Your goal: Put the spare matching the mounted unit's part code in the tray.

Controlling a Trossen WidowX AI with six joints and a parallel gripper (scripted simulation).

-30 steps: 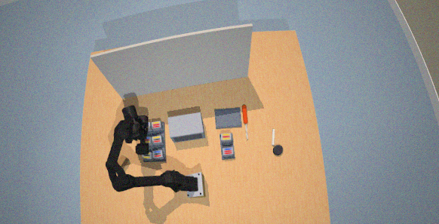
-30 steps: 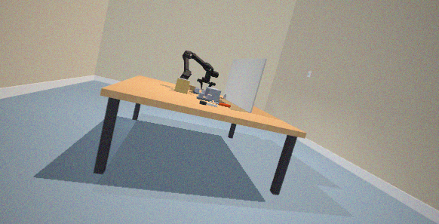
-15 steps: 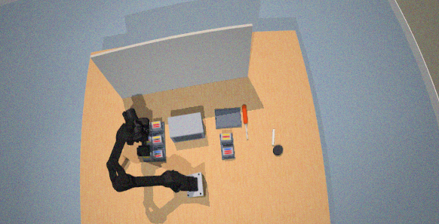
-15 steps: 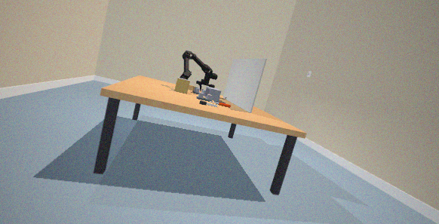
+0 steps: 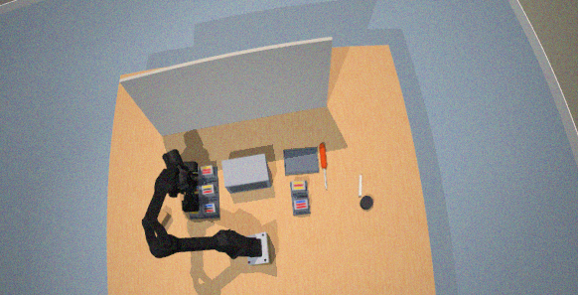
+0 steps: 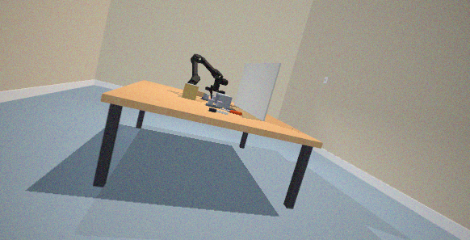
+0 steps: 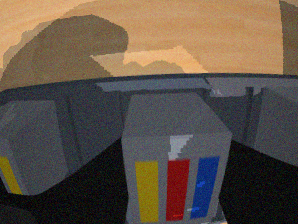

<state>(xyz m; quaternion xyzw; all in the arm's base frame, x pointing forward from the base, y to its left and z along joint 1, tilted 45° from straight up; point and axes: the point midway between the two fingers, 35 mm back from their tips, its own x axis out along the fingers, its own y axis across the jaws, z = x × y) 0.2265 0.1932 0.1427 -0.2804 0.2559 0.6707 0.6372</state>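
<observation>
The gripper (image 5: 195,194) is sitting low over the rack of spares just left of the grey mounted unit (image 5: 245,172), its jaws about half closed on either side of the middle spare (image 7: 174,163). That yellow-red-blue striped spare is sitting in its slot; whether the pads are gripping it, I cannot tell. The tray (image 5: 301,161) is lying just right of the unit on the tabletop (image 5: 348,247).

My base well in from the near table edge, my arm (image 5: 164,218) folded out to the left and bent back at the elbow, wrist tipped steeply down, my gripper (image 5: 195,194) low, jaws drawn in partway, whether they grip anything I cannot tell
</observation>
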